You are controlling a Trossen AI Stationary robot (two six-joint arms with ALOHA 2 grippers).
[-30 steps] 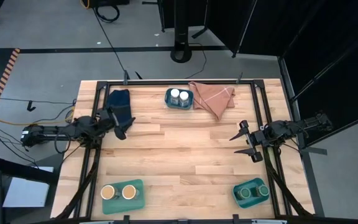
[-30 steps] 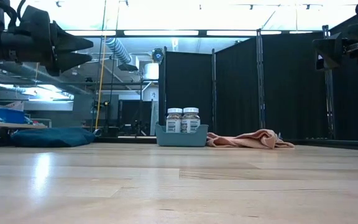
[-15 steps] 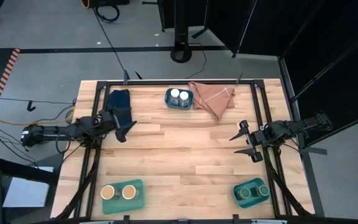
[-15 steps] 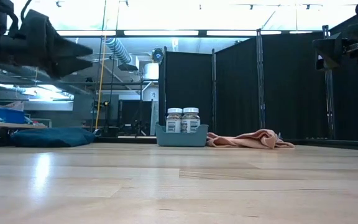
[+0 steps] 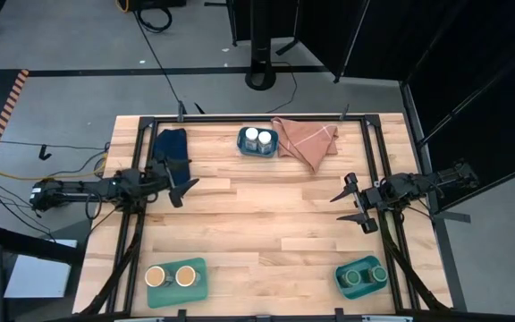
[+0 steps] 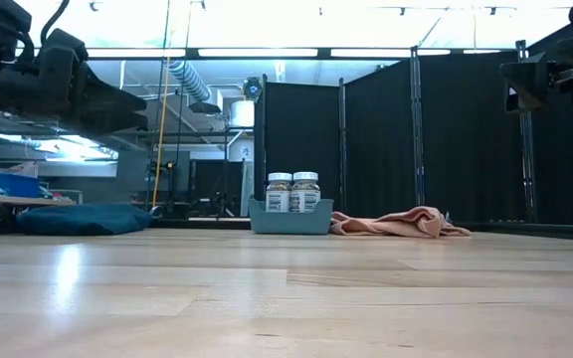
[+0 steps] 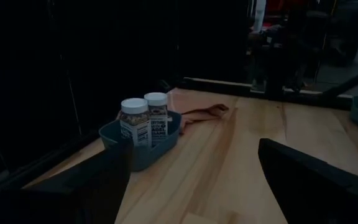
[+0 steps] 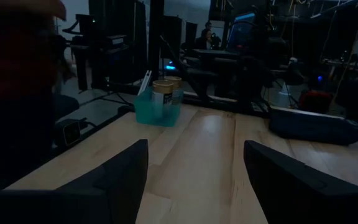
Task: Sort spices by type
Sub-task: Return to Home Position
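Observation:
Two white-lidded jars (image 5: 257,138) stand in a teal tray (image 5: 257,152) at the far middle of the table, and the left wrist view shows them too (image 7: 143,121). Two tan-lidded jars (image 5: 170,276) stand in the near-left tray (image 5: 199,284). Two green-lidded jars (image 5: 366,275) sit in the near-right tray (image 5: 343,284). My left gripper (image 5: 181,188) hovers open above the table's left side, near the dark blue cloth. My right gripper (image 5: 351,204) hovers open over the right side. Neither is near a jar.
A folded dark blue cloth (image 5: 172,147) lies at the far left and a pink cloth (image 5: 308,141) at the far right of the white-lid tray. Bare wood (image 5: 266,224) fills the middle of the table. A black frame rail (image 5: 240,119) runs along the far edge.
My left gripper has shifted a little toward the near edge, sunk slightly and turned somewhat, staying open. The right arm and all jars have kept still.

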